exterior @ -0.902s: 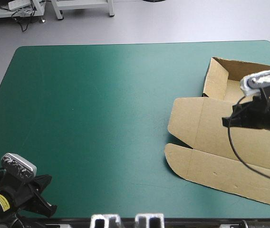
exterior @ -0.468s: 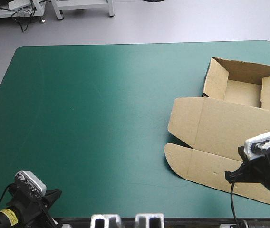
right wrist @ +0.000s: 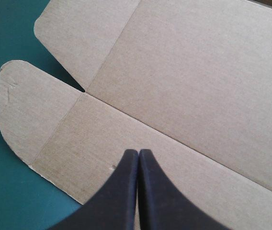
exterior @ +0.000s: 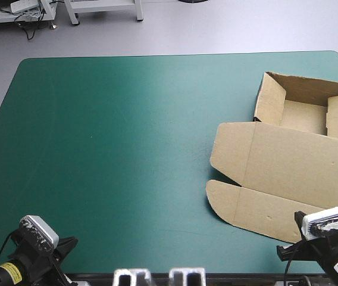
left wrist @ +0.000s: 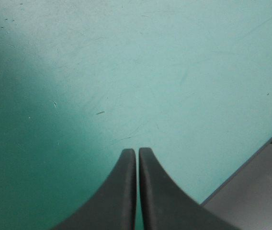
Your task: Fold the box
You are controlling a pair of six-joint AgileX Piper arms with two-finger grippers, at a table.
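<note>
Right gripper (right wrist: 137, 152) pulled back — box (exterior: 288, 167) lid flat.

The teal-green table cover (exterior: 127, 149) meets grey floor (exterior: 205, 33) beyond its far edge, where pale bench legs (exterior: 72, 13) stand.

We see the brown cut-cardboard box (exterior: 288, 161) as an open tray with the lid flat, on the right side of the teal-green table (exterior: 127, 149). The tray part (exterior: 303, 116) is by the far right corner. Its far and left walls are raised, with another wall piece up at its right. The lid panel (exterior: 294, 164) lies flat toward the near edge, creased into a front strip (exterior: 264, 217). Two rounded flaps (exterior: 231, 146) at its left end lie flat, split by a notch.
</note>
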